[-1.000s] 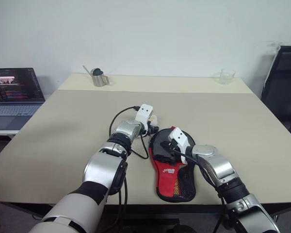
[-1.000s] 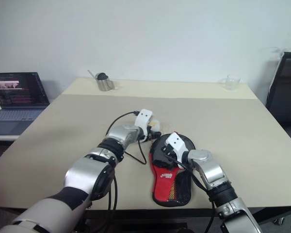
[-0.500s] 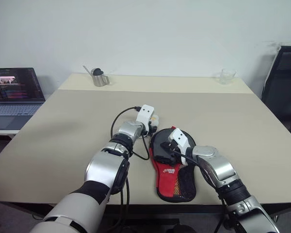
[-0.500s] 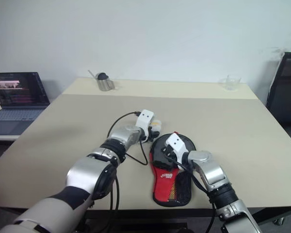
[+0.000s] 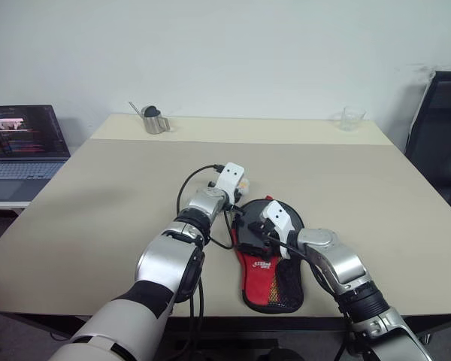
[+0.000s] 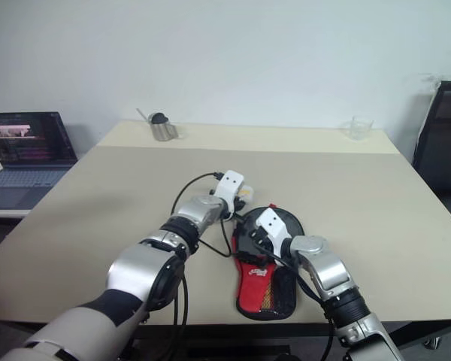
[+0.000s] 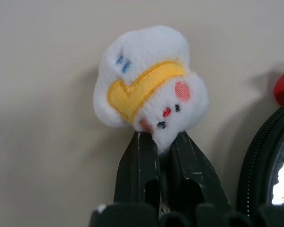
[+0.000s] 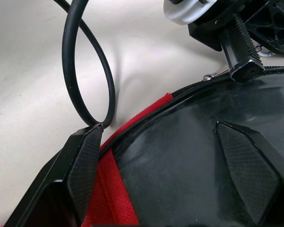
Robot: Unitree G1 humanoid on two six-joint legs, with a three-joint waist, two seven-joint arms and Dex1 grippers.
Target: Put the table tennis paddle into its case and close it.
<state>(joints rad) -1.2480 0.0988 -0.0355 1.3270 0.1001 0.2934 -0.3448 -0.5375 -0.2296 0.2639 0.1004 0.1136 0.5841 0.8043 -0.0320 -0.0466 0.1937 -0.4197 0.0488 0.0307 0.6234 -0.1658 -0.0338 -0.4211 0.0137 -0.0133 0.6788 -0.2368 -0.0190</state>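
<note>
Your case [image 5: 268, 263] lies at lower centre of the table [image 5: 98, 203], white logo on its red panel too small to read, left gripper [image 7: 160, 142], open a second ago, now pinches the charm [image 7: 149, 85], right gripper [image 8: 173, 156] spread wide over the paddle [image 8: 189, 142] inside the case.

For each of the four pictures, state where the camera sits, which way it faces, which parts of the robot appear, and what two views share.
Left eye view: head, facing forward and down over the table; both arms, case.
Right eye view: head, same scene; laptop.
Left wrist view: left wrist, along the left gripper, shut on the charm.
Right wrist view: right wrist, along the right gripper, open over the paddle.
Shared: both wrist views show the case's zip edge.
</note>
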